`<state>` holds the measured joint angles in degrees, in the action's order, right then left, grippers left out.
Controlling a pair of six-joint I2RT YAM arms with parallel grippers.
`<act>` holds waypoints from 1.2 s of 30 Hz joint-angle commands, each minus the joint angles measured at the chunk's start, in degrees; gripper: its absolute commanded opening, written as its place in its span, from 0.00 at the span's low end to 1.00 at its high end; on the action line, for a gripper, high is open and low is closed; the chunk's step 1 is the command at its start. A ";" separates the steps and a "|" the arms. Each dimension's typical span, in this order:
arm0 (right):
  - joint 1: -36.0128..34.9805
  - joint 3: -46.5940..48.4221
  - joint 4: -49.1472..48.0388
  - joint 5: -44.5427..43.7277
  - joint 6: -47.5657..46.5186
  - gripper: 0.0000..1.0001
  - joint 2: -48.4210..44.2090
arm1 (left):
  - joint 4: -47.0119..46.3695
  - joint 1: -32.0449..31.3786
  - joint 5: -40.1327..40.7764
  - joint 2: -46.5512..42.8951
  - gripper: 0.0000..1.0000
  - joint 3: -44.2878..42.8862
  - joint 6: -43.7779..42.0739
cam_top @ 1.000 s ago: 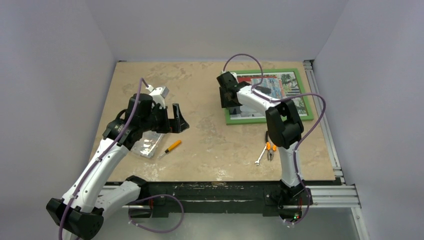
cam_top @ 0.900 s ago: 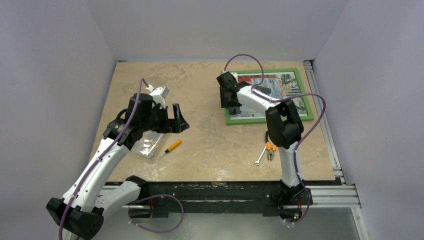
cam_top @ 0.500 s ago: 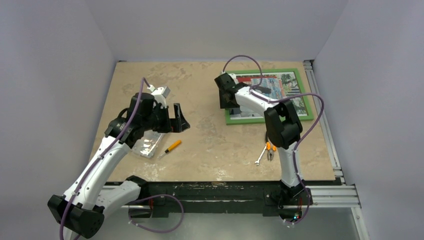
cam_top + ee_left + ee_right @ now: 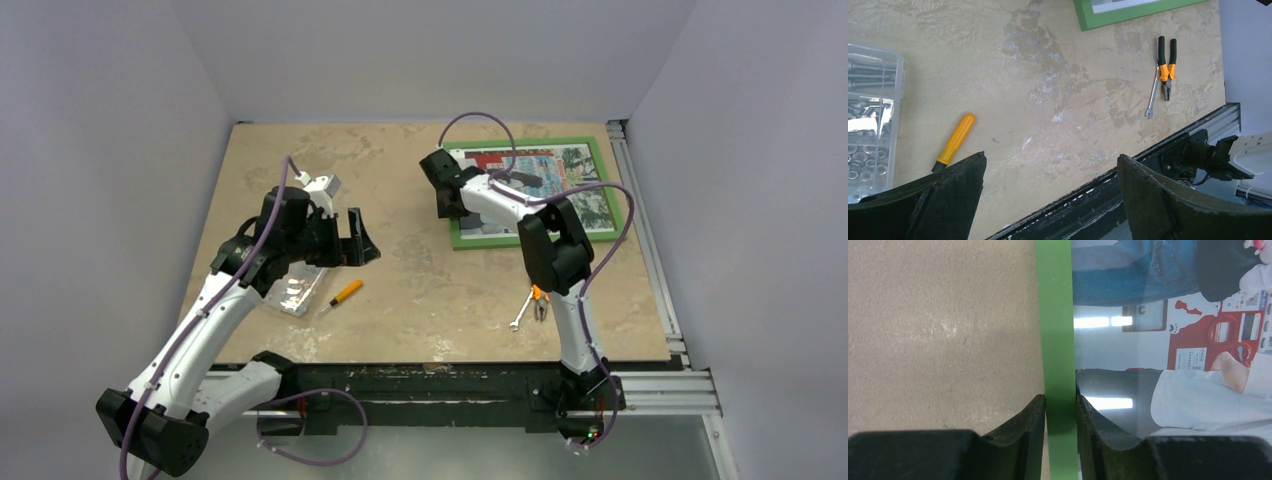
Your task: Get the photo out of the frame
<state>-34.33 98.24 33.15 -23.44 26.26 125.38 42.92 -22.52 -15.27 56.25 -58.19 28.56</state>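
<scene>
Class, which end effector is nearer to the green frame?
Right. The right end effector straddles the left border of the green frame; the left end effector hangs open well to its left, near the clear box.

Plain pale grey walls [image 4: 400,50] enclose a mottled beige tabletop [image 4: 420,300] edged with aluminium rails [image 4: 655,270].

The colourful photo [image 4: 1173,340] lies flat inside the green frame [image 4: 1058,340].

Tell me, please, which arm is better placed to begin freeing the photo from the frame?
Right: the right hand pinches the border of the frame beside the photo, while the left hand hangs open far off, near the screwdriver.
</scene>
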 commanded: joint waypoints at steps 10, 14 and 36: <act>-3.35 0.40 0.92 -4.08 -3.61 0.00 -3.75 | -3.74 0.58 -0.66 1.03 1.00 1.71 5.53; -3.84 -2.63 1.03 -0.60 -5.19 0.00 -9.02 | -6.52 3.61 -5.66 1.92 1.00 3.44 8.66; -4.50 -32.56 -13.02 24.67 -13.13 0.00 -37.41 | -81.28 3.85 -24.38 37.87 0.87 14.69 53.55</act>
<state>-38.00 65.28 26.02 -4.21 15.55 93.27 -18.33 -15.90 -41.45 86.00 -40.95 72.69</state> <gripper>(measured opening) 0.215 0.867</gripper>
